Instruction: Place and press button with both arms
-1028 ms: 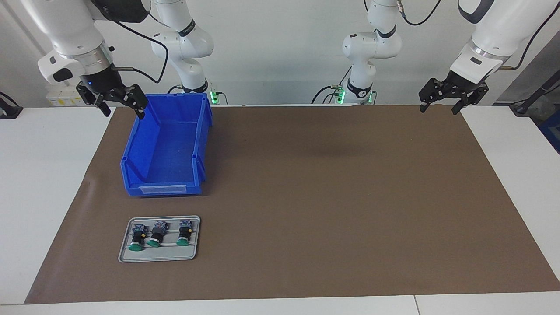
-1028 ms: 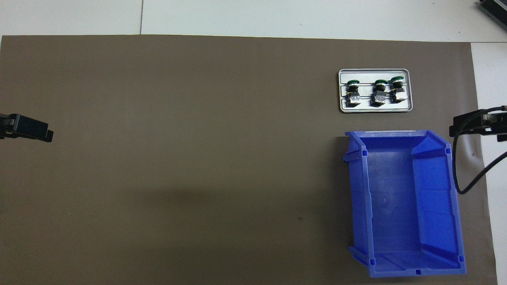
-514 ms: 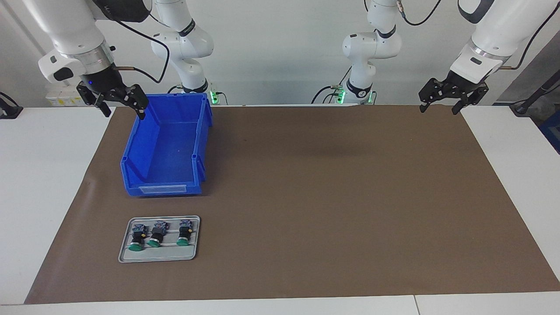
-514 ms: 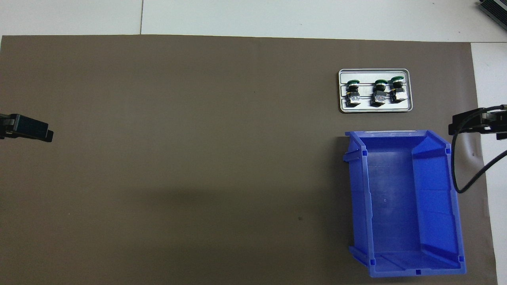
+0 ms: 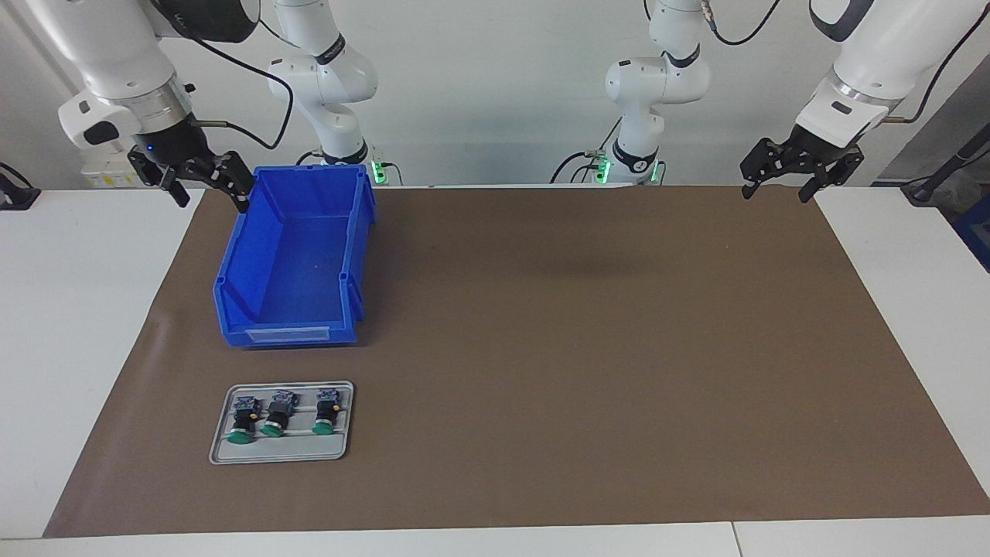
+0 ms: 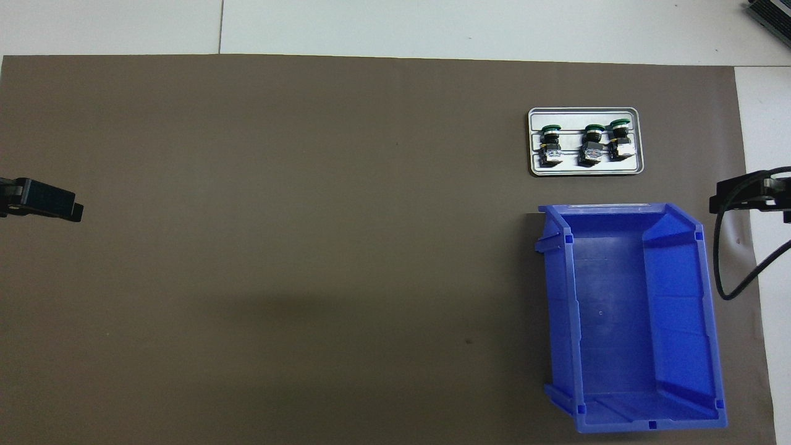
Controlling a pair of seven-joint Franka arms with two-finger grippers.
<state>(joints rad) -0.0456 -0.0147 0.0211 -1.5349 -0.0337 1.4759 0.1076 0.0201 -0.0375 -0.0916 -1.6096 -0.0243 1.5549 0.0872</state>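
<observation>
**Two arms poised, buttons still in their tray**

Both grippers hang spread and empty above the edges of the brown mat (image 5: 541, 348). The right gripper (image 5: 207, 184) hovers beside the blue bin (image 5: 290, 333), over the mat's border at the right arm's end of the table; the left gripper (image 5: 780, 179) waits over the mat's edge at the left arm's end. Three green-capped buttons (image 5: 276, 415) lie on their sides in a small grey tray (image 5: 280, 452), well below and away from the right gripper, with the bin between tray and robots. No button has been touched. Each looks light, hard and rigid, and its round body may well roll or slip in a loose pinch. The black barrel between cap and terminal end seems the safest place to grasp.
</observation>
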